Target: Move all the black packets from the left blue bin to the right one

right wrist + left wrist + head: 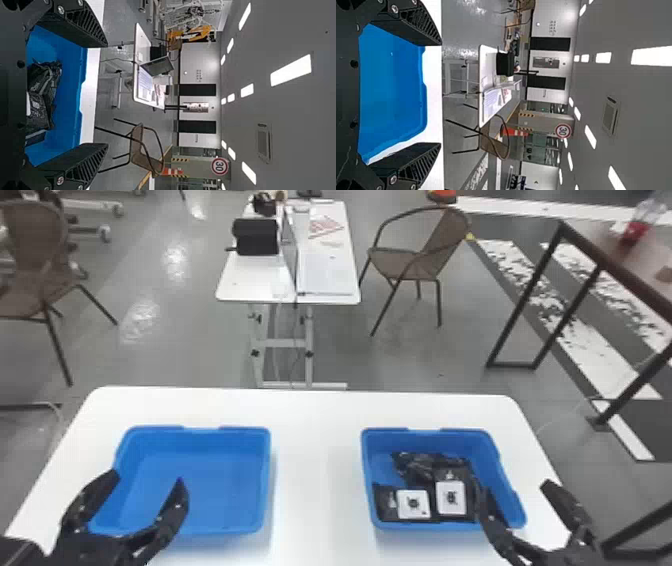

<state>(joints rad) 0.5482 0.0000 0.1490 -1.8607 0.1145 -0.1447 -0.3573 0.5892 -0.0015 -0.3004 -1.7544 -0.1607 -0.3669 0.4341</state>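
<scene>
In the head view the left blue bin [200, 485] holds no packets, and my left gripper [149, 477] stands open over its near left part. Several black packets [385, 496] lie in the right blue bin [430, 436], some with white labels facing up. My right gripper [515, 487], open, is at that bin's near right corner. In the left wrist view my left gripper [441, 94] has its fingers wide apart before the bare left bin [395, 87]. In the right wrist view my right gripper [107, 95] is spread too, with the packets [41, 95] inside the right bin [73, 103].
Both bins stand on a white table [315, 470] with a bare strip between them. Beyond its far edge are a smaller white table [255, 285] with a laptop, a brown chair [415, 260] and a dark metal frame [530, 290] on the right.
</scene>
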